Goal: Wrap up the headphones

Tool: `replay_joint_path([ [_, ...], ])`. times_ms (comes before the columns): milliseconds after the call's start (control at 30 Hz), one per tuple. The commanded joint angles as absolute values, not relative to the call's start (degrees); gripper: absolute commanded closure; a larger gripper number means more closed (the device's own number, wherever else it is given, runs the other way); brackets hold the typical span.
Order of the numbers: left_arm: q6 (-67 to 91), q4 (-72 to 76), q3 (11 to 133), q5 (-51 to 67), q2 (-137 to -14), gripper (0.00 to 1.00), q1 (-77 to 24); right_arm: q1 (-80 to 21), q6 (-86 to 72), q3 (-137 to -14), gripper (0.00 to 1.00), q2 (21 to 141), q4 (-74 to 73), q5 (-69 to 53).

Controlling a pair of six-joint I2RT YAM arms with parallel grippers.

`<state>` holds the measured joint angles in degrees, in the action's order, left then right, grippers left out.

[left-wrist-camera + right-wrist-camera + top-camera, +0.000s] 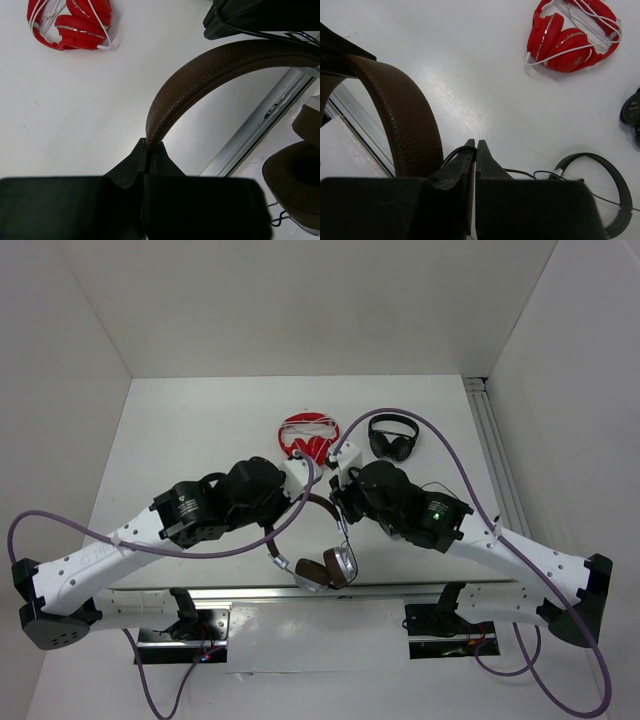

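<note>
Right gripper: jaws pressed flat together, no gap. The thin dark cable comes out on both sides of the tips, a small loop at the left jaw and a run off to the right, so it looks nipped between them.
- Just left of these jaws: the brown headband, arching up and away.
- Beyond the tips, well apart: red pair.
- Right of the tips: the band of a black pair, lying flat.

Left gripper: jaws also pressed together. One end of the headband meets the tips and arcs up and to the right. I cannot tell whether the jaws nip its edge or only touch it.
- Right of the jaws: metal rail, and past it a brown ear pad.

Top view: the headphones sit between the two grippers. The band is up at the jaws, and the cups are low, near the table edge.

Step in hand, by my judgement: an early stage of winding. The band is steadied on the left and the cable taken up on the right. No turns of cable show around the band.

The next move calls for the right arm to carry the cable around the band without letting it slip. The left has to keep the band from swinging. The two grippers sit close together, so clearance between them is the main concern.
</note>
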<state>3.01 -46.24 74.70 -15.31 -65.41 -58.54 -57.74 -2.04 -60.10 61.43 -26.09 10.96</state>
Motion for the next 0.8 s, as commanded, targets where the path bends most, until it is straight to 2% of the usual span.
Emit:
replay_joint_path([
  [0, 2.81, -41.67, 75.32, -12.91, -62.14, 1.00, -58.89, -58.70, -2.29, -62.84, 1.00, 61.87, -25.84, 14.15],
  [133, 2.81, -40.52, 74.79, -14.67, -60.73, 1.00, -58.89, -60.03, -2.29, -61.71, 1.00, 61.18, -25.84, 15.82],
  [367, 4.48, -38.76, 74.27, -15.29, -57.92, 1.00, -58.89, -60.03, -2.29, -59.24, 0.93, 59.41, -21.36, 14.59],
  [400, 4.48, -38.24, 74.27, -15.29, -57.31, 1.00, -58.89, -60.03, -2.29, -58.19, 0.88, 58.89, -20.40, 13.89],
  [433, 5.27, -38.23, 74.27, -15.29, -57.30, 1.00, -58.89, -60.03, -2.29, -57.49, 0.75, 58.36, -19.35, 13.19],
  [500, 6.06, -38.23, 74.88, -14.68, -56.78, 1.00, -58.89, -60.03, -2.29, -54.25, 0.62, 57.66, -14.35, 12.66],
  [533, 6.85, -37.71, 74.88, -14.07, -56.78, 1.00, -58.89, -60.03, -2.29, -52.84, 0.44, 56.96, -12.06, 12.66],
  [767, 11.06, -36.47, 74.88, -14.67, -54.23, 1.00, -58.89, -55.91, -2.29, -41.05, 0.38, 57.65, 11.03, 3.44],
])
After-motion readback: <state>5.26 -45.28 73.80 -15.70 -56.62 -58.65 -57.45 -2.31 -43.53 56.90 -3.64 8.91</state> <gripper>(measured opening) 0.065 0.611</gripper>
